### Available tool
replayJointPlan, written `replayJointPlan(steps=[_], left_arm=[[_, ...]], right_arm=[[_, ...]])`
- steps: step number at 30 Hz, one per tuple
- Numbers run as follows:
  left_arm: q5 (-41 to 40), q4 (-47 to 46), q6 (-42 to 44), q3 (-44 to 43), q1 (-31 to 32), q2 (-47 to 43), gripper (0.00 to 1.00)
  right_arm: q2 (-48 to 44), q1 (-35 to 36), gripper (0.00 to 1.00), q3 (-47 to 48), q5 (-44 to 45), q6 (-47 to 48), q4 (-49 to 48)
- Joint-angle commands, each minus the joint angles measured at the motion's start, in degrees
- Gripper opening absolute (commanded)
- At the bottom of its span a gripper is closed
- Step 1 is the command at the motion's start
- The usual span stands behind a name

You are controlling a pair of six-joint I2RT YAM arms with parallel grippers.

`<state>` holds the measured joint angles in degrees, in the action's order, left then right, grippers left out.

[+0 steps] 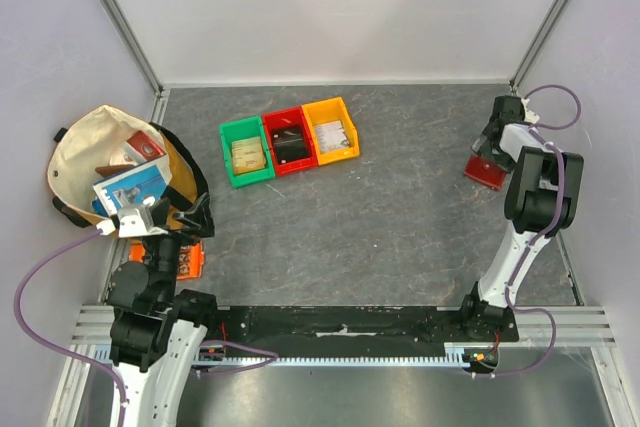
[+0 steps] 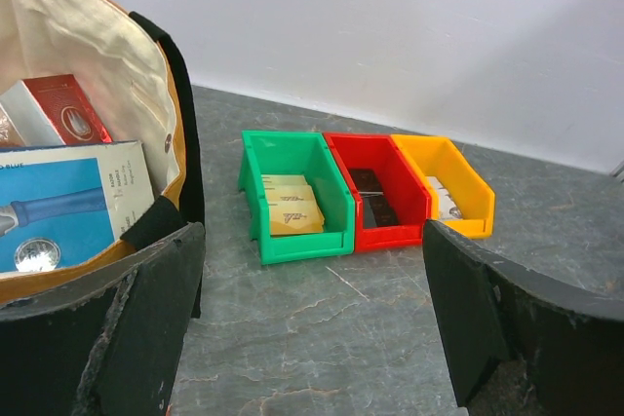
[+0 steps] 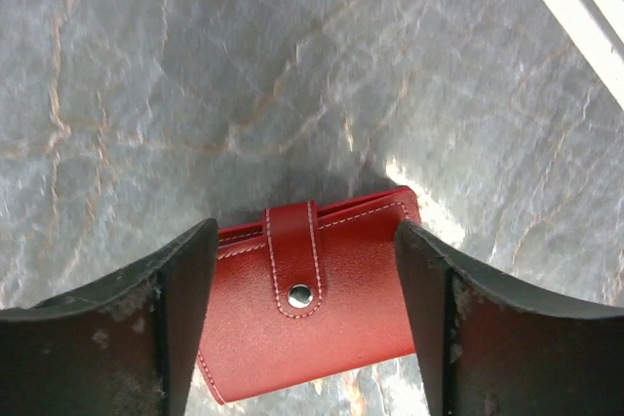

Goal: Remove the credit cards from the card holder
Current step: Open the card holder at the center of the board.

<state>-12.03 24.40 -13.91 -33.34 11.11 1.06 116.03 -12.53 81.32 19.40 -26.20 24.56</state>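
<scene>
Right edge: one card holder (image 3: 310,314), red, lies flat on the surface (image 1: 400,227) close to the right wall, its snap strap fastened shut. The right gripper (image 3: 304,233) hangs directly over it, fingers spread wide with one above each short end. It grips nothing, and contact cannot be confirmed.

Left edge: one cloth bag (image 1: 85,142) full of boxes stands against the left wall. The left gripper (image 2: 312,236) is beside it, fully spread and empty.

Far centre: three bins stand side by side, touching: green bin (image 1: 245,150), red bin (image 1: 288,140), yellow bin (image 1: 333,130).

Bare surface runs broadly between the bins and the card holder, and across the middle towards the arm bases.
</scene>
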Motion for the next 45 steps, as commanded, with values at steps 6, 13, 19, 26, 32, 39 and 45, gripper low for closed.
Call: replayJointPlan(steps=[6,13,19,26,32,39,45], left_arm=[[0.0,-0.5,0.0,-0.1,0.1,-2.1,0.97],[7.7,-1.6,-0.9,-0.1,0.2,2.3,0.97],[15.9,1.2,-3.6,-2.7,0.1,10.5,0.95],[28.2,1.3,-8.7,-4.9,0.1,25.5,0.91],[33.3,-2.9,-12.3,-6.6,3.8,39.4,0.91],[30.1,-10.1,-15.5,-6.5,9.0,47.1,0.89],[27.2,-11.7,-16.7,-6.2,13.5,51.1,0.88]], right_arm=[[-13.4,14.1,0.74,-18.4,-6.3,-4.5,1.4],[-19.3,38.2,0.81,-24.0,-11.1,-6.9,-1.7],[-28.8,44.3,0.98,-26.5,-12.0,-7.8,-0.8],[-43.4,41.9,0.94,-37.5,-9.2,-11.0,-3.0],[-46.9,41.7,0.71,-47.1,-15.6,-14.0,-10.8],[-43.1,41.7,0.43,-50.2,-23.3,-9.7,-21.0],[-30.0,41.8,0.38,-41.1,-32.7,-0.1,-26.7]])
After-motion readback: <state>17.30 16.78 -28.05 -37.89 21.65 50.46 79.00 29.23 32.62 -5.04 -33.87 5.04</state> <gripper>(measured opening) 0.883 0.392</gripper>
